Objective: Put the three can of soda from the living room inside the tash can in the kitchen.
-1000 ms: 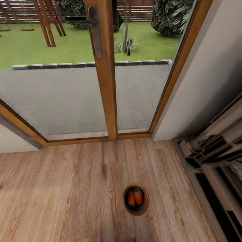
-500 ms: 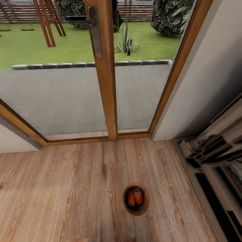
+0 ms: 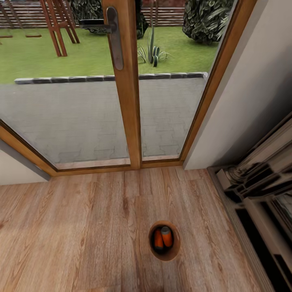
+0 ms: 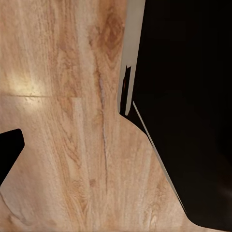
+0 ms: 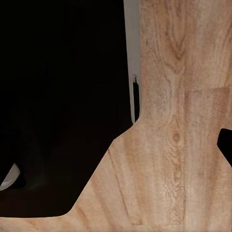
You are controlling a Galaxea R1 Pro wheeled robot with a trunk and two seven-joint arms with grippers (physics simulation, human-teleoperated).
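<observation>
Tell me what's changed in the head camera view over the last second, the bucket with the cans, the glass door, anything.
Nothing has visibly changed. The bucket sits at the same spot on the wood floor with two orange cans inside, and the glass door and the view itself are as they were.

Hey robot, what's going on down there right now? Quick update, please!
Fingers: partly in sight, open. Trash can on wood floor by glass door, two orange cans visible inside. Nothing blocking it.
</observation>
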